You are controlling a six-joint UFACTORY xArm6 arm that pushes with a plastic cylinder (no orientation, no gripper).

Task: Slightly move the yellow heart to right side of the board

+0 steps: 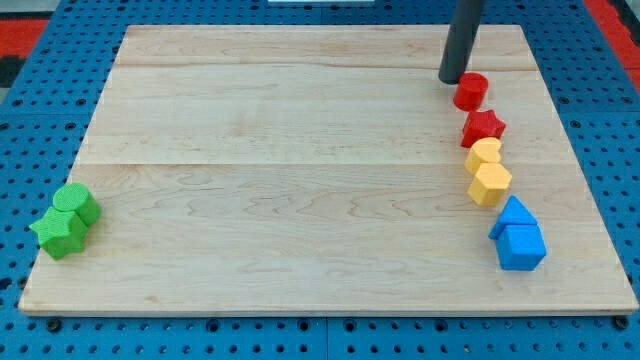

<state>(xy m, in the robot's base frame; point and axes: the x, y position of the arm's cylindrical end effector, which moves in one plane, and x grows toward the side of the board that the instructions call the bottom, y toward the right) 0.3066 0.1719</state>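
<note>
The yellow heart (485, 152) lies near the board's right edge, touching a yellow hexagon (490, 184) just below it and a red star (483, 127) just above it. My tip (451, 79) is at the view's top right, just left of a red cylinder (471, 91) and well above the yellow heart. The rod rises out of the top of the view.
Two blue blocks, a triangle-like one (515, 215) and a cube-like one (521, 246), sit below the yellow ones at the right. A green cylinder (77, 202) and a green star (58, 231) sit at the wooden board's (300, 180) lower left edge.
</note>
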